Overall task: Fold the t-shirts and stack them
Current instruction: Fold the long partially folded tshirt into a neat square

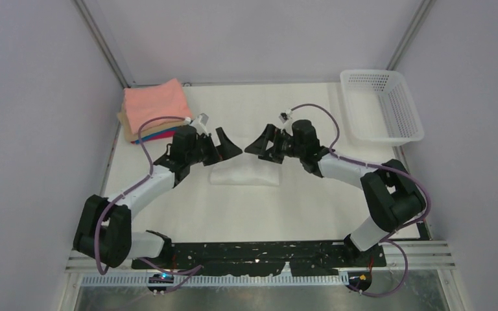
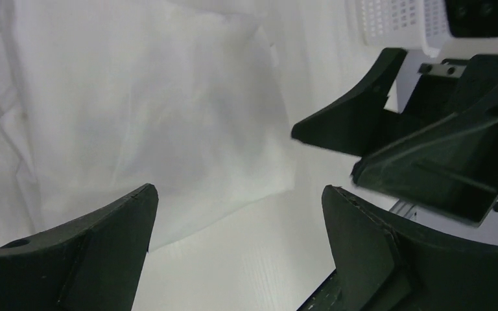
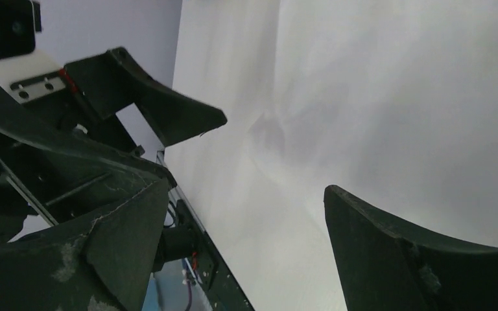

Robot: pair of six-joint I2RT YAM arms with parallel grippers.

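A folded white t-shirt [image 1: 243,173] lies flat mid-table; its print does not show. In the left wrist view its cloth [image 2: 136,110] fills the upper left. At the back left sits a stack of folded t-shirts [image 1: 155,107], salmon-pink on top, with tan, blue and magenta edges below. My left gripper [image 1: 229,150] [image 2: 238,190] hovers open well above the white shirt, nothing between its fingers. My right gripper [image 1: 257,150] [image 3: 246,188] faces it, also open and empty, their fingertips close together but apart.
A white perforated basket [image 1: 381,103] stands at the back right, and its corner [image 2: 395,23] shows in the left wrist view. Grey walls close in the table on three sides. The arm bases and a black rail [image 1: 266,249] line the near edge.
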